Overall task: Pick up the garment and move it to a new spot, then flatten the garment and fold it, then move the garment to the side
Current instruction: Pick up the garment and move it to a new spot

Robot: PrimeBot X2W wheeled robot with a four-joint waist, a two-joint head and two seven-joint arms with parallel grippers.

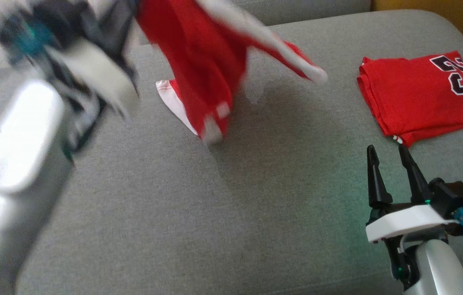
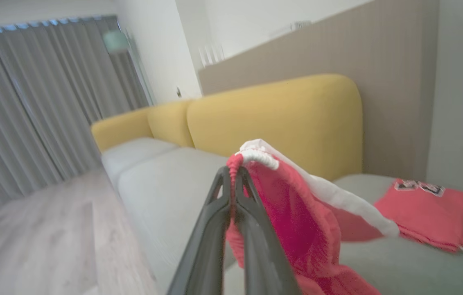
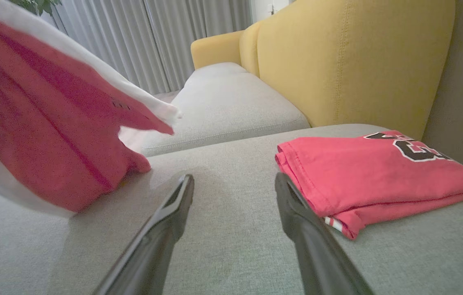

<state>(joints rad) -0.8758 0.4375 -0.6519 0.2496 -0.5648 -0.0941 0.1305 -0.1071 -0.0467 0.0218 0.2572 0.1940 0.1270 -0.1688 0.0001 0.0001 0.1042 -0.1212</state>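
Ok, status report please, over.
Left gripper shut on red-and-white garment, hanging over sofa cushion. Right gripper open, empty. Folded red jersey lies ahead of it.

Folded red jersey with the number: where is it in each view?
Head view: folded jersey upper right, on the grey cushion.
Left wrist view: folded jersey near right edge, below mid-height.
Right wrist view: folded jersey right of centre.
Shared landmark: hanging red-and-white garment, left of it in all three.
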